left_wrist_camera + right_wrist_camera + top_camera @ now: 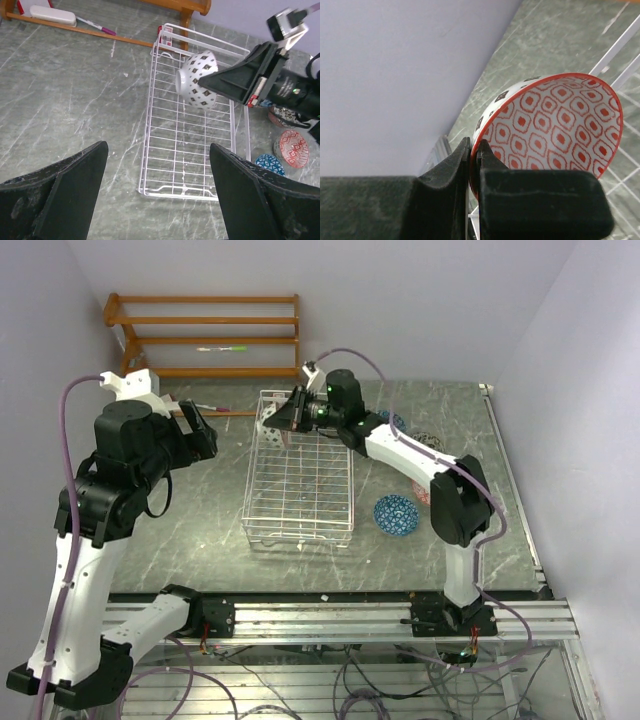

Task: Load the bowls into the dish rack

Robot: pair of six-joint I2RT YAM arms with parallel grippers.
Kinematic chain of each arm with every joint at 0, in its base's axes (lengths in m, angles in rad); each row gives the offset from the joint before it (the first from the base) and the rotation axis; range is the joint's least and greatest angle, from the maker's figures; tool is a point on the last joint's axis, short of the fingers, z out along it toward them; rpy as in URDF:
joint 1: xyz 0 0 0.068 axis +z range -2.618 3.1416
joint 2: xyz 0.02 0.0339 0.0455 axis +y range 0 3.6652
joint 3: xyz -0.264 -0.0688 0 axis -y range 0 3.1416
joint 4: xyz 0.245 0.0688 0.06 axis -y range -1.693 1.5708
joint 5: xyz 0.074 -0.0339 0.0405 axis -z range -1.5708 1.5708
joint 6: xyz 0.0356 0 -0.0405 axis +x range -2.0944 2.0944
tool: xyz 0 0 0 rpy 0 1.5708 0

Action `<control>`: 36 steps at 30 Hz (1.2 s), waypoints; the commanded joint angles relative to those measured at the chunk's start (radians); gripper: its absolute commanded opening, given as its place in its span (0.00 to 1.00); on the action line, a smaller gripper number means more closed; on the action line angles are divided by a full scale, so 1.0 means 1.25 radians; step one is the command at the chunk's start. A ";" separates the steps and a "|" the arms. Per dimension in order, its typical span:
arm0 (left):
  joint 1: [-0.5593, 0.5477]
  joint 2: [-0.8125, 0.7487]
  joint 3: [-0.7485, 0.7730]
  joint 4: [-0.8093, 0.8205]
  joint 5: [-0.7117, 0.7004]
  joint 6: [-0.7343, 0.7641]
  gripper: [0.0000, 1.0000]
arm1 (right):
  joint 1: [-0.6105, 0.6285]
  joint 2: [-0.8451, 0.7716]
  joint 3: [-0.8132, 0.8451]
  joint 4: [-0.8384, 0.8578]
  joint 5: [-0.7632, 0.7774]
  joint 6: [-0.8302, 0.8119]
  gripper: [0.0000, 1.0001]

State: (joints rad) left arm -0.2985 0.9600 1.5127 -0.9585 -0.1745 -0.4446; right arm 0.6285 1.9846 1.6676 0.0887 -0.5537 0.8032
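My right gripper [475, 156] is shut on the rim of a red-patterned bowl [560, 125], one finger inside and one outside. It holds the bowl [196, 80] on its side above the far end of the white wire dish rack [150, 125], which lies empty. In the top view the rack [249, 495] sits mid-table, with the right gripper [276, 420] over its far left corner. A blue bowl [396, 514] stands right of the rack. A red bowl [294, 149], a blue bowl [270, 163] and a further bowl [280, 116] stand there too. My left gripper [157, 192] is open and empty, raised left of the rack.
An orange wooden slatted shelf [205, 335] stands against the back wall. A pink marker [97, 26] and a white eraser [52, 15] lie near its foot. Two of the bowls [426, 440] sit at the back right, partly behind the right arm.
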 commanded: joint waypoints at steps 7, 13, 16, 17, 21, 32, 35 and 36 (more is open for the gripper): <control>-0.003 -0.022 0.025 -0.029 -0.033 -0.003 0.95 | 0.012 0.108 -0.100 0.395 -0.063 0.273 0.00; -0.003 -0.021 0.018 -0.029 -0.037 -0.003 0.95 | 0.012 0.164 -0.141 0.477 -0.071 0.329 0.00; -0.003 -0.019 0.017 -0.027 -0.039 -0.003 0.95 | 0.012 0.181 -0.161 0.510 -0.072 0.352 0.00; -0.003 -0.018 0.017 -0.026 -0.039 -0.003 0.95 | 0.012 0.185 -0.167 0.515 -0.072 0.355 0.00; -0.003 -0.018 0.015 -0.028 -0.043 0.000 0.95 | 0.009 0.198 -0.189 0.506 -0.073 0.352 0.00; -0.003 -0.020 0.006 -0.033 -0.047 0.004 0.95 | -0.031 0.166 -0.308 0.459 -0.046 0.299 0.14; -0.003 -0.021 0.004 -0.030 -0.049 0.005 0.95 | -0.038 0.146 -0.311 0.400 -0.025 0.255 0.19; -0.003 -0.022 0.003 -0.029 -0.049 0.005 0.95 | -0.040 0.138 -0.311 0.379 -0.016 0.241 0.20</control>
State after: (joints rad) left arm -0.2985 0.9401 1.5177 -0.9905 -0.2214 -0.4446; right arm 0.5957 2.1708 1.3136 0.7570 -0.6285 1.2037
